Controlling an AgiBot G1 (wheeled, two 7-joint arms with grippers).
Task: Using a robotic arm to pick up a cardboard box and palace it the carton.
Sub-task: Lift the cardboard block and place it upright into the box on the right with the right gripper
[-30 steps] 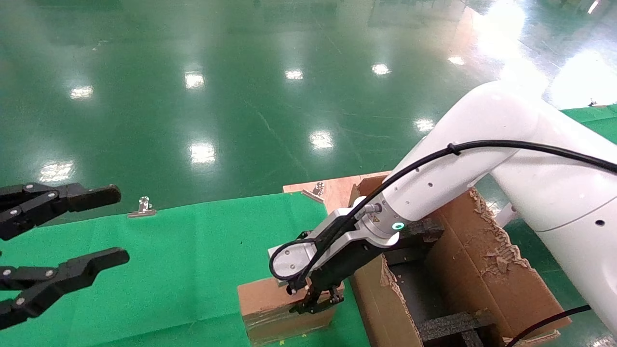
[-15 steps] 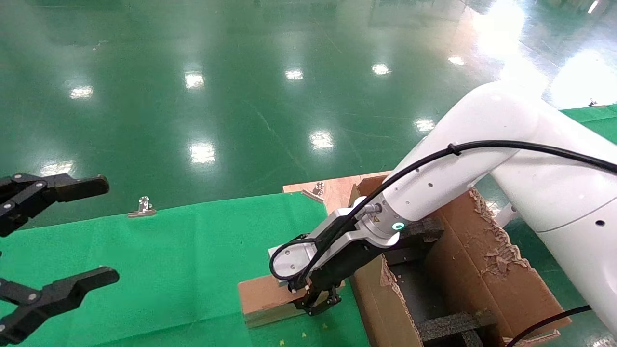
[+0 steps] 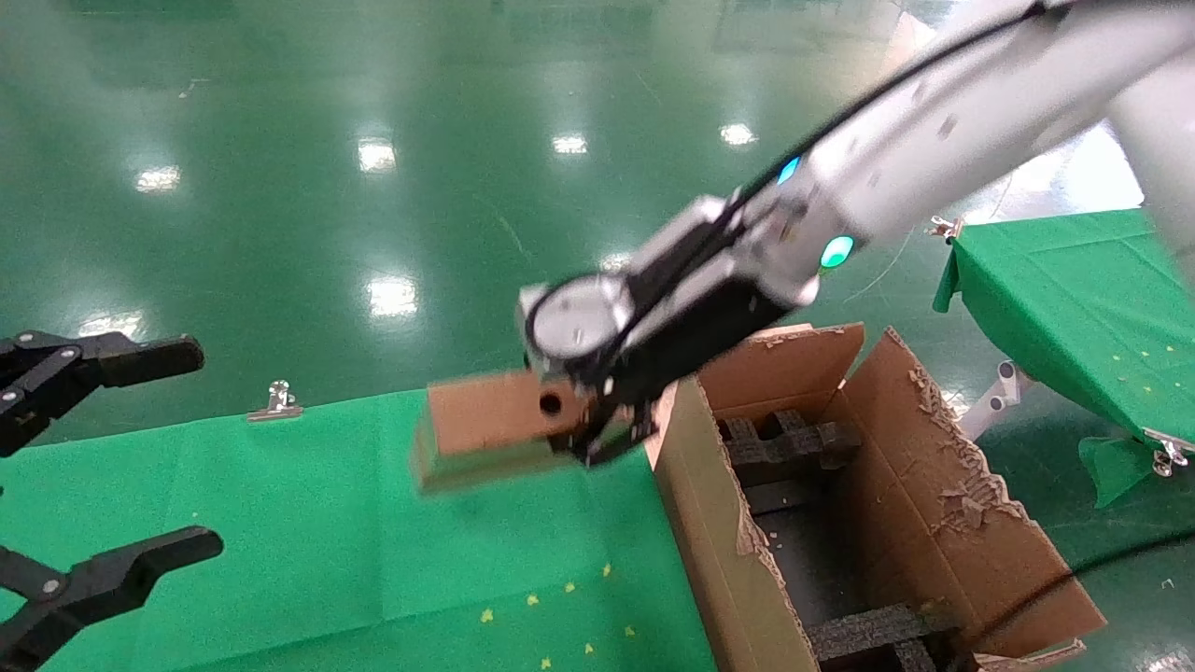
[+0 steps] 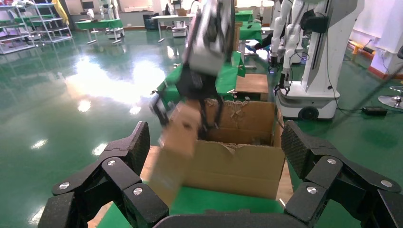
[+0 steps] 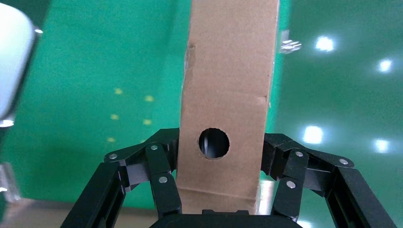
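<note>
Pickup done, placing left to do. One carton (image 3: 896,523), flaps torn, black foam inside, standing beside the green table (image 3: 308,523), with nothing dropped in yet. One robotic arm (image 3: 868,187) reaching over from the right, right gripper (image 3: 602,439) clenched on one end of the single cardboard box (image 3: 485,425), held clear of the cloth just beside the carton's near wall. One left gripper (image 3: 103,467) parked well apart, spread wide, grasping nothing.

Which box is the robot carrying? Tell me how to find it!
Find the big torn carton with black foam inside, beside the green cloth. Just left of it, the right gripper on the white arm holds the small cardboard box in the air, jaws shut on its sides. It is much smaller than the carton, closed, with one round hole.
</note>
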